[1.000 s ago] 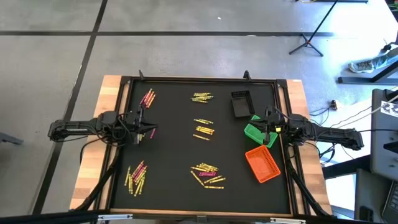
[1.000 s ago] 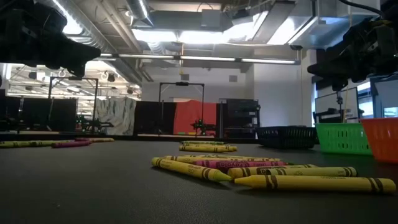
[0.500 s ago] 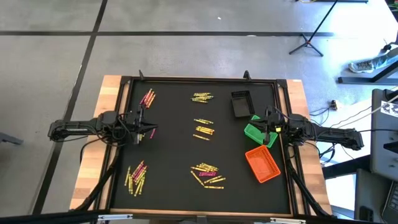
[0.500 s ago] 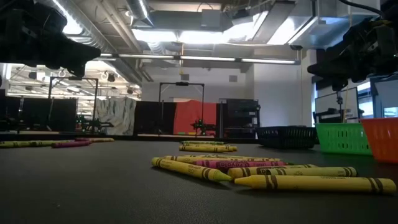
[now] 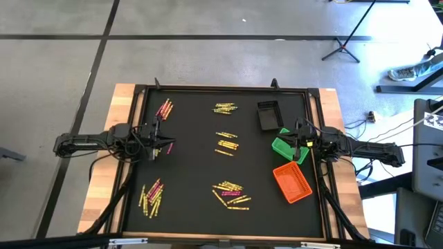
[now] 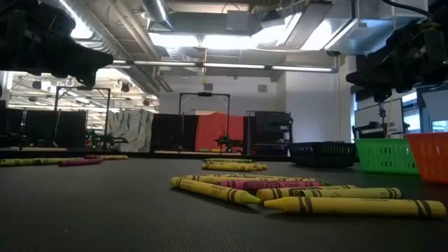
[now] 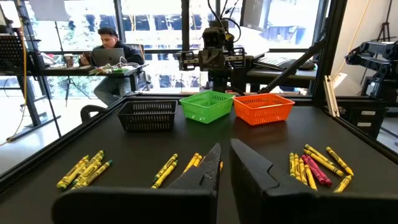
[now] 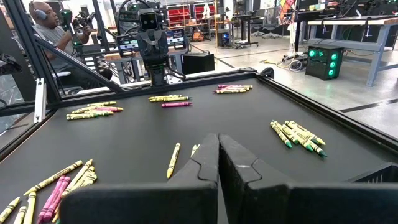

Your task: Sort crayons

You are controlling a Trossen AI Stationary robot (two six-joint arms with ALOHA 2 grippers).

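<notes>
On matte black tabletop (image 5: 194, 173), slim waxy crayons (image 5: 231, 194), mesh bins (image 5: 291, 182)

Bare lanes of table (image 5: 194, 131) run between my crayons (image 5: 227, 144); three bins (image 5: 291, 181) crowd the right edge, blocking passage there.

Both arms matte black, jointed tubular links w/ black cables trailing off the bases. Left hand (image 7: 224, 171) & right hand (image 8: 219, 163): dark, wedge-shaped fingers w/ stepped inner edges.
</notes>
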